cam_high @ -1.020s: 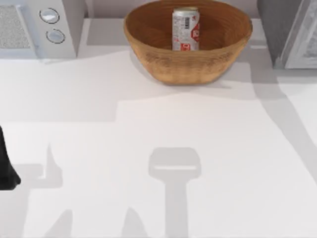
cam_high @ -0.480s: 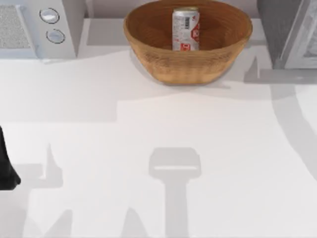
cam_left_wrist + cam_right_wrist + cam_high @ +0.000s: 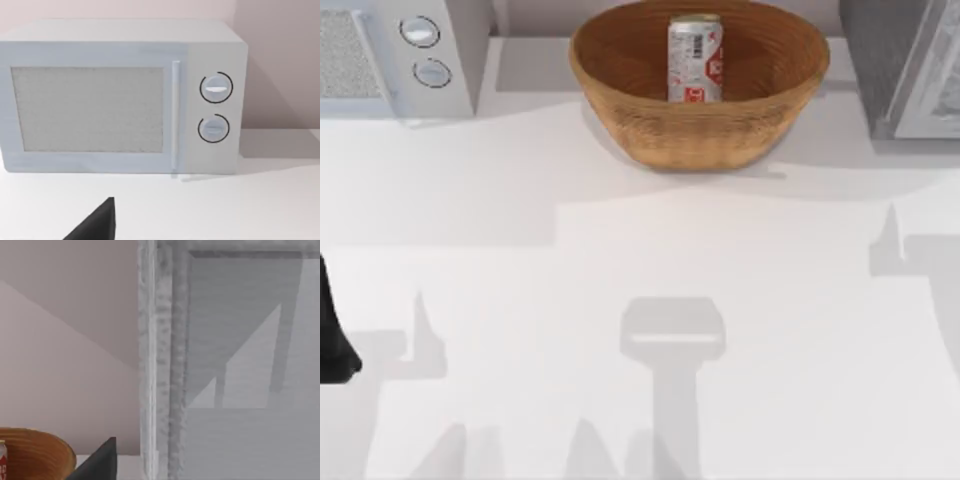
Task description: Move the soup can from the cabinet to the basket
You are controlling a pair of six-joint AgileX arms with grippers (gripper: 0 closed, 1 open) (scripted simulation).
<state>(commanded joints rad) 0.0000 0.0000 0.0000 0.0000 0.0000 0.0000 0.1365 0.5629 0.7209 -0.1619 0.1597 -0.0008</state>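
Soup can (image 3: 695, 58) is upright inside the basket (image 3: 700, 130), standing on the woven floor toward the back, nothing gripping it. By the look of it the transfer is done; what's left, at most, is parking the arms, and maybe closing the cabinet (image 3: 905, 70) if its door is open — can't tell from here. Left arm (image 3: 332, 335) is parked at the table's left edge. A dark finger tip (image 3: 95, 225) pokes into the left wrist view, with the microwave (image 3: 120, 100) straight ahead of it and well apart; whether that pincer is open or closed I cannot tell. Right wrist view has a dark finger tip (image 3: 97, 462) too, with the cabinet's white frame close in front of it and the basket rim plus a sliver of the can farther off to one side; its pincer state I also cannot tell, but it holds no can. Count: one soup can, one basket, one cabinet, one microwave with two knobs, one table (image 3: 620, 260).
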